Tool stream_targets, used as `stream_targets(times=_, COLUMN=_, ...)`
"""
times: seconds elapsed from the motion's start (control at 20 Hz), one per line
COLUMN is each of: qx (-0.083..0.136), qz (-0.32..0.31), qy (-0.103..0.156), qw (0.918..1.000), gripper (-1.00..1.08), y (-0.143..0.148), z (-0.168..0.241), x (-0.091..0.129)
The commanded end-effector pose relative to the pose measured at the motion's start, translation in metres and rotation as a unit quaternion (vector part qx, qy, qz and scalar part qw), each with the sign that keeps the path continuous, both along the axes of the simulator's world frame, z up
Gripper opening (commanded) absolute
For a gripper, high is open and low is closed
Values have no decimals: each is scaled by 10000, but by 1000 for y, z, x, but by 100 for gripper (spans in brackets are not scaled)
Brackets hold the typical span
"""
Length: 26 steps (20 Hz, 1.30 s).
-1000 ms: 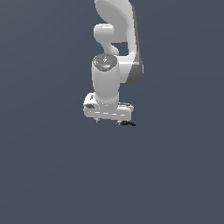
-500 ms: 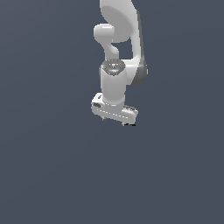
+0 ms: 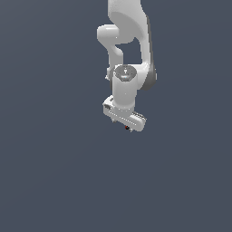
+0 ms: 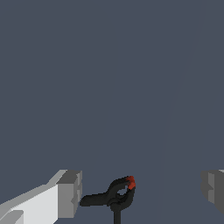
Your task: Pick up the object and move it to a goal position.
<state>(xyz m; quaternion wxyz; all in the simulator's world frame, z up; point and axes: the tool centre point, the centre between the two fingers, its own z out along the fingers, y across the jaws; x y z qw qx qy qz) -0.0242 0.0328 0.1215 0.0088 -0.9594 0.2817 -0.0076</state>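
The object [image 4: 116, 197] is a tiny black clamp-like thing with a red spot at one end, lying on the dark grey floor. In the wrist view it sits between my two grey fingertips [image 4: 69, 194], closer to this one than to the other, and touches neither. My gripper [image 4: 142, 192] is open, with the jaws standing wide apart. In the exterior view the white gripper [image 3: 124, 124] hangs straight over the object [image 3: 127, 128], which peeks out as a dark speck with a red dot under the hand.
A plain dark grey floor [image 3: 54, 181] fills both views. The white arm [image 3: 131, 41] rises behind the hand toward the exterior view's top.
The hand has shifted toward the exterior view's right and turned. The object, which showed beside the hand, now lies under it between the fingers.
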Motion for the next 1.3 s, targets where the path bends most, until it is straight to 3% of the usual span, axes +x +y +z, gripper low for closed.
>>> stream_targets(times=0.0, qx=7, qz=-297, qy=13, qw=9996, gripper=100, y=6, z=-5, x=-5)
stream_targets(times=0.6, qx=16, qz=-1685, qy=71, qw=9857, gripper=100, y=32, z=-28, x=-28)
stream_targets(times=1.25, qx=-7, qz=-3068, qy=108, qw=9517, gripper=100, y=54, z=-50, x=-54)
